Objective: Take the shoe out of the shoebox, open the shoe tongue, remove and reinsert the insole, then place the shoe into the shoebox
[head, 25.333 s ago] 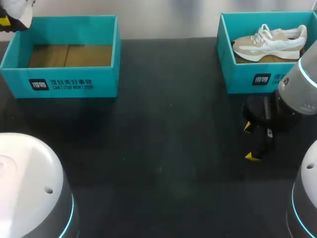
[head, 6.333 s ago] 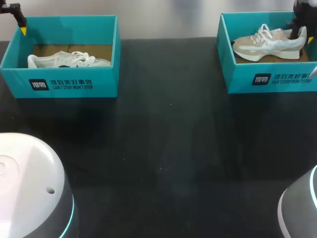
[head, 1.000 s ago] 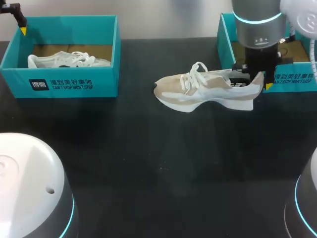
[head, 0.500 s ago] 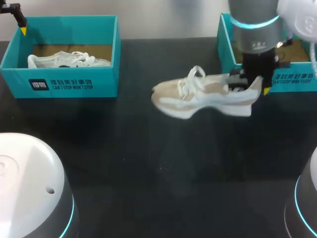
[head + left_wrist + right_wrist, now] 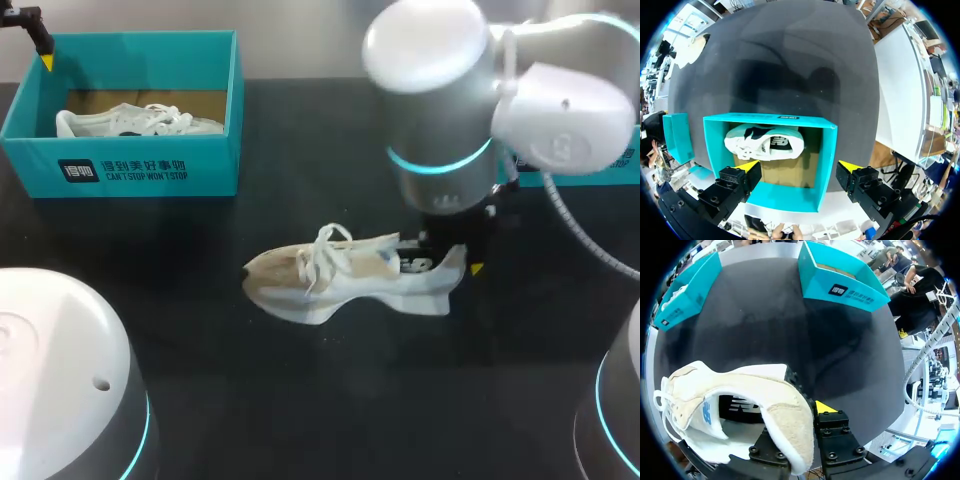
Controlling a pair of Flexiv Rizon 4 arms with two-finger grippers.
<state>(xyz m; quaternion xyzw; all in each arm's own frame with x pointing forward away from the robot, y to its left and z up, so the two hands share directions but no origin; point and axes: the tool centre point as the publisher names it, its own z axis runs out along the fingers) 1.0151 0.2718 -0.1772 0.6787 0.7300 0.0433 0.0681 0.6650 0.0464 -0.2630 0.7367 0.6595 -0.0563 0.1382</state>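
1. A black table (image 5: pixel 330 400) takes up the scene, with a teal box towards each far corner.
2. The shoe (image 5: pixel 340 280), a beige and white sneaker, is out of its box, over the middle of the table with its toe towards my left. I cannot tell whether the sole touches the surface.
3. The right gripper (image 5: pixel 447 262) is clamped on the shoe's heel (image 5: pixel 785 420): one finger goes inside the collar, and the yellow-tipped one presses the outside.
4. The right arm (image 5: pixel 440 100) comes down over the shoe and hides most of the right shoebox (image 5: pixel 590 165), which stands well apart behind it.
5. The left shoebox (image 5: pixel 130 165) holds a second shoe (image 5: pixel 135 122), white, with its opening facing up.
6. The left gripper (image 5: pixel 799 166) hangs above that box with its fingers spread wide and nothing between them.
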